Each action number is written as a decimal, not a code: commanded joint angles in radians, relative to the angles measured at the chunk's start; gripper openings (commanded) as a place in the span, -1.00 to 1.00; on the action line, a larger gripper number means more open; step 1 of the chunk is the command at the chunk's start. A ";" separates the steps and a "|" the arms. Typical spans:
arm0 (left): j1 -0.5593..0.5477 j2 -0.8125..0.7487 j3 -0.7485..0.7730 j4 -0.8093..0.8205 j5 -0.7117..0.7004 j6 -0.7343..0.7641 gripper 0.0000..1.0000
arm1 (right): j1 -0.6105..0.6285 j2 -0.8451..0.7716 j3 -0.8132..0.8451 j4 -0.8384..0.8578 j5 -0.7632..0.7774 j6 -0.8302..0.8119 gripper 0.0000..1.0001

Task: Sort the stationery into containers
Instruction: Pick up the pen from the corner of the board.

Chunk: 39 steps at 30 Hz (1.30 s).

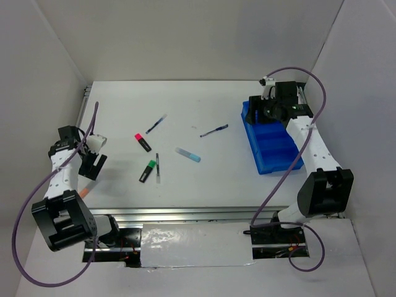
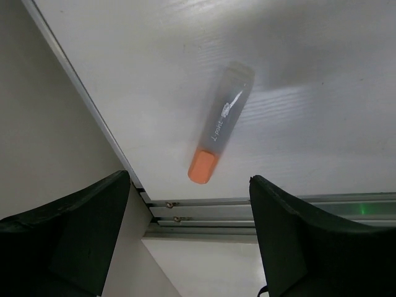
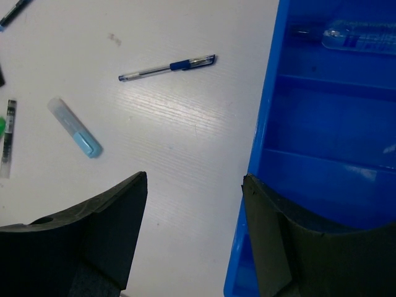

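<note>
From above, your left claw (image 1: pixel 93 162) hangs released near the left edge of the surface (image 1: pixel 185 111). Your right claw (image 1: pixel 270 110) is released over the tray (image 1: pixel 275 151).

Left wrist: a smooth, round grey marker (image 2: pixel 224 124) with orange cap lies just ahead. A push could roll it off.

Right wrist: the glossy plastic tray wall is under the claw, and a thin pen (image 3: pixel 167 67) lies ahead-left.

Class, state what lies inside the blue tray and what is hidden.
One clear plastic bottle lies in one compartment of the blue tray. The next two compartments look bare. The right jaws hide the rest of the tray.
</note>
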 commanded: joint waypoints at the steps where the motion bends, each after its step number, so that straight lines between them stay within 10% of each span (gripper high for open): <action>1: 0.041 0.060 -0.029 -0.025 -0.010 0.069 0.80 | 0.024 -0.036 0.027 -0.005 0.030 -0.029 0.39; 19: 0.112 0.355 0.031 -0.032 0.116 0.124 0.45 | 0.061 -0.116 -0.066 -0.002 -0.010 -0.138 0.41; 31: 0.054 0.457 0.164 -0.143 0.309 0.098 -0.58 | 0.137 -0.347 -0.227 0.136 -0.065 -0.403 0.33; 39: -0.191 0.342 0.576 -0.350 0.530 -0.182 -1.00 | 0.225 -0.567 -0.382 0.253 -0.179 -0.673 0.14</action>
